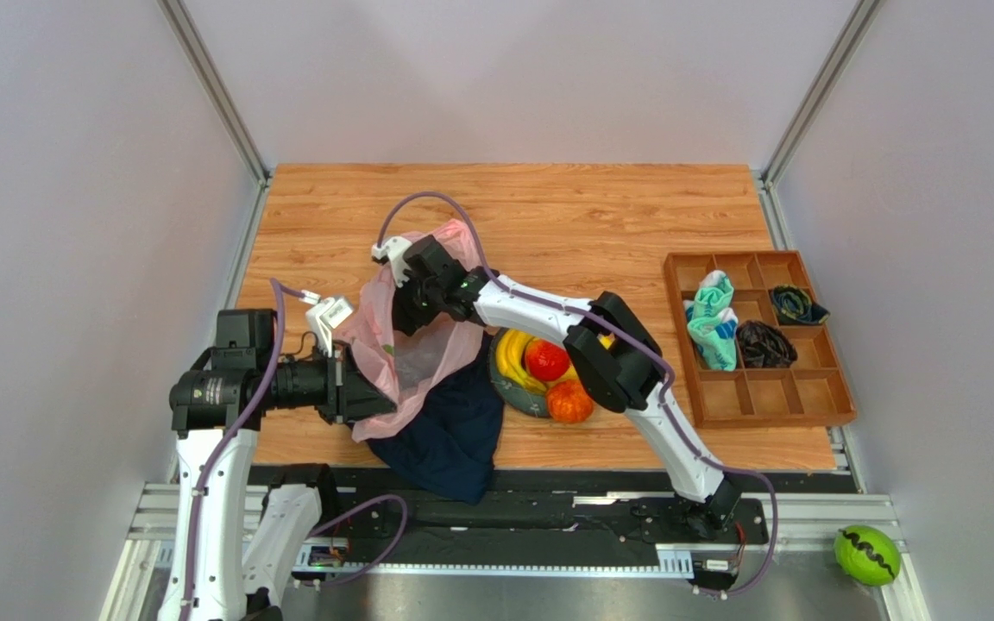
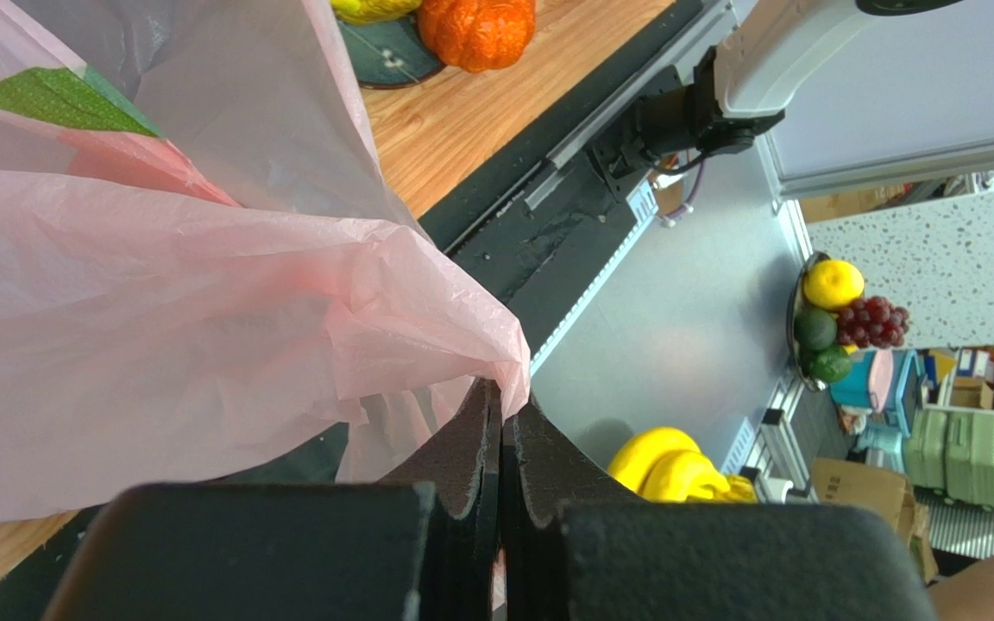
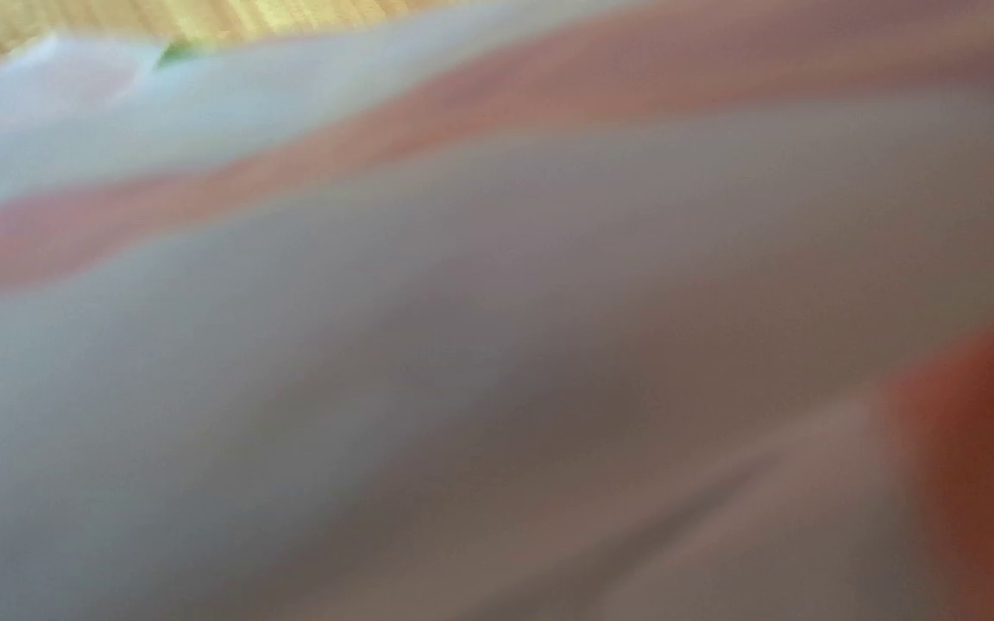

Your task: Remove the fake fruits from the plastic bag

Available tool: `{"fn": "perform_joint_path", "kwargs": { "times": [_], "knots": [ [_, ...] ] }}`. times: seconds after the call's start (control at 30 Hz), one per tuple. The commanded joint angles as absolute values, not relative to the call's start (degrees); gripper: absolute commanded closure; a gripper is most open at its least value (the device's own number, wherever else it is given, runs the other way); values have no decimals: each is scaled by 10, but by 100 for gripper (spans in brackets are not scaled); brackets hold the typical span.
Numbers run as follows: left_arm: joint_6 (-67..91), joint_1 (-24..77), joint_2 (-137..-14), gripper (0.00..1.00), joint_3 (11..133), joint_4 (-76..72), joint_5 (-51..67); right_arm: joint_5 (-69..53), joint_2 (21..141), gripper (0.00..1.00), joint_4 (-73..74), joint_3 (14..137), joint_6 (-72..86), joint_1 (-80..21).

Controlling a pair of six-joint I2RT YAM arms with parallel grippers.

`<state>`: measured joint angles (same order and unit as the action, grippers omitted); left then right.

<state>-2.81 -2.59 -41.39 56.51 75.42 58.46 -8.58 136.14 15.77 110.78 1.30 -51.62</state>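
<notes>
The left gripper (image 2: 502, 412) is clamped tight, its fingers (image 2: 470, 453) pressed together on a pinch of the plastic bag (image 2: 204, 298) at its near lower edge. The right gripper (image 1: 399, 282) reaches inside the bag's open mouth. Its wrist view shows only blurred pink film, so I cannot tell how its jaws stand. The bag spreads between them, long axis running far to near, its near part overlapping a navy cloth (image 1: 453, 440) on the table (image 1: 567, 207). Just right of it, a banana bunch (image 1: 511, 356), a red fruit (image 1: 545, 360) and an orange fruit (image 1: 570, 403) rest on a dark plate (image 1: 519, 399).

A dark navy cloth (image 1: 444, 434) drapes over the wooden table's (image 1: 567, 214) near edge, with a dark grey plate (image 1: 522, 399) just beside it. Farther right, a wooden compartment tray (image 1: 839, 388) holds rolled socks (image 1: 712, 324). 1 green ball (image 1: 867, 554) lies off the table.
</notes>
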Motion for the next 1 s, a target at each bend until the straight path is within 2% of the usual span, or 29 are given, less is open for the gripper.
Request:
{"fn": "perform_joint_path", "kwargs": {
  "times": [0.0,0.13,0.33,0.5,0.7,0.87,0.97],
  "knots": [
    [-25,-23,-411,100,577,747,599,-113,1283,80,142,1089,3,-510],
    [-25,-23,-405,100,576,747,594,-114,1260,85,147,1056,3,-507],
    [-19,-25,-415,100,578,723,589,-135,1198,86,184,1017,-23,-500],
    [31,-28,-476,100,603,619,592,-212,1064,85,203,919,-118,-488],
    [67,-27,-579,100,672,522,561,-331,965,85,306,882,-226,-468],
    [86,-28,-627,100,725,456,453,-310,876,84,334,843,-226,-425],
    [76,-28,-656,100,751,458,446,-281,837,84,345,803,-200,-376]
  ]
}}
